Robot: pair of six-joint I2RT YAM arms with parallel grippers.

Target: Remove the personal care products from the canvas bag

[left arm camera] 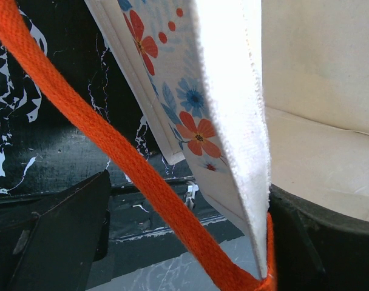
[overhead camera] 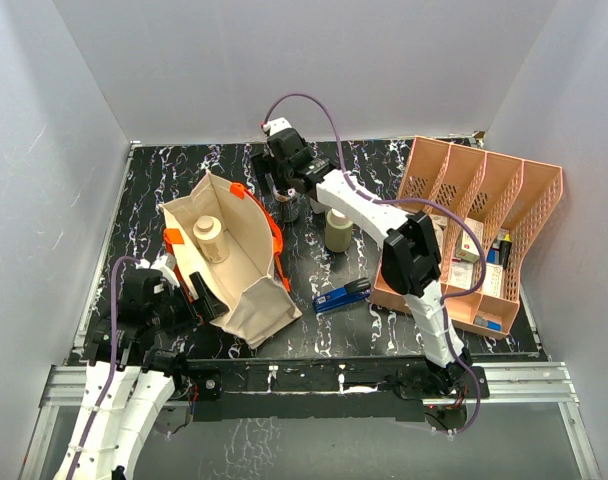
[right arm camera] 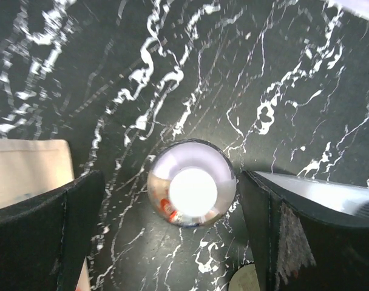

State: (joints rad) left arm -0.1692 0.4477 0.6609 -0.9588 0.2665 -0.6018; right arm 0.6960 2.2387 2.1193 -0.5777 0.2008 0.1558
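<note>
The beige canvas bag (overhead camera: pixel 246 262) lies open at centre left with orange handles; a cream cylinder (overhead camera: pixel 212 238) stands inside it. My left gripper (overhead camera: pixel 196 290) is open at the bag's near rim, with the floral-printed bag wall (left arm camera: pixel 233 103) and an orange strap (left arm camera: pixel 111 145) between its jaws. My right gripper (overhead camera: pixel 284 203) is open and points down at a slant over the tiny clear bottle (right arm camera: pixel 192 191), which stands on the table between the fingers without touching them. The olive-tan cylinder (overhead camera: pixel 337 231) stands on the table to the right of it. A white bottle is partly in view beside the right gripper.
A blue-black stapler (overhead camera: pixel 342 296) lies on the black marbled table (overhead camera: pixel 174 170). A salmon-pink divided organizer (overhead camera: pixel 504 190) holding small cartons stands at the right. Grey walls close in the table. A corner of the bag (right arm camera: pixel 27 170) shows beside the right gripper.
</note>
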